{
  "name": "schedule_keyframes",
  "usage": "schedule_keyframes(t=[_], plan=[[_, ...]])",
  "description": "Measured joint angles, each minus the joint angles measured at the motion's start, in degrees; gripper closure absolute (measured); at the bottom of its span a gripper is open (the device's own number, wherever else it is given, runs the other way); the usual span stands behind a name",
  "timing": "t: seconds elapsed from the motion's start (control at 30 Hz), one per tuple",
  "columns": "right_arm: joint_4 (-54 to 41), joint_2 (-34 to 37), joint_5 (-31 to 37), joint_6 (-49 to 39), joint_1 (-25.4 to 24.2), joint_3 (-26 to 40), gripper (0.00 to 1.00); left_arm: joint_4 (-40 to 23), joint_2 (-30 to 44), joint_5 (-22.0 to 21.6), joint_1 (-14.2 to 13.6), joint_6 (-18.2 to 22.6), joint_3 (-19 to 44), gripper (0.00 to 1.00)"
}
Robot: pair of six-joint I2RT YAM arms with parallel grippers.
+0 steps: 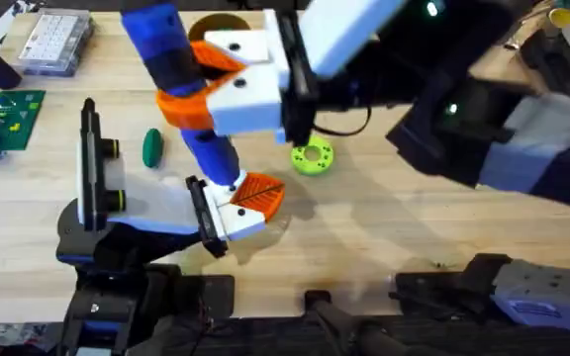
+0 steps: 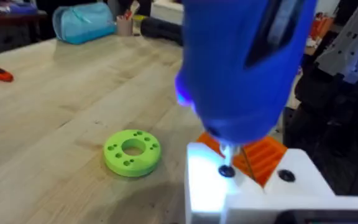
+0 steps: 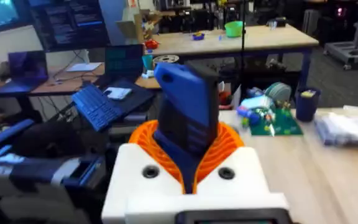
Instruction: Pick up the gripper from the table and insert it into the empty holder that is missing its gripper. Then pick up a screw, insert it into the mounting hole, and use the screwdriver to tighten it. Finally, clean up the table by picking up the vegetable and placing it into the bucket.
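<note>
Close up, screwdriver (image 2: 241, 68) bit meets screw (image 2: 226, 171).

1. The screwdriver (image 1: 181, 89), held tilted in the right gripper (image 1: 228, 74), stands over the middle of the table (image 1: 414, 227) and blocks passage there.
2. The left gripper (image 1: 228, 210) sits right under its tip.
3. The vegetable (image 1: 152, 147) lies in a narrow gap between the screwdriver and a black stand (image 1: 92, 168).
4. A green disc (image 1: 313, 156) lies just right of the screwdriver; bare wood beyond it is open.

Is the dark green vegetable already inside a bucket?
No, the vegetable lies on the bare wooden table, left of the screwdriver.
</note>
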Motion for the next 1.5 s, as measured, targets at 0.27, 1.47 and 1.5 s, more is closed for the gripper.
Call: schedule_keyframes(t=[0.27, 1.47, 1.5], plan=[[-2.45, -0.43, 0.67, -1.92, -1.75, 11.63, 0.954, -0.26, 0.02, 0.15, 0.0, 0.11, 0.02, 0.985], [-41.56, 11.52, 40.88, -58.52, -9.14, 14.09, 0.952, -0.24, 0.02, 0.12, 0.0, 0.13, 0.02, 0.985], [-41.38, 13.05, 42.65, -60.89, -9.4, 14.09, 0.953, -0.24, 0.02, 0.12, 0.0, 0.13, 0.02, 0.985]])
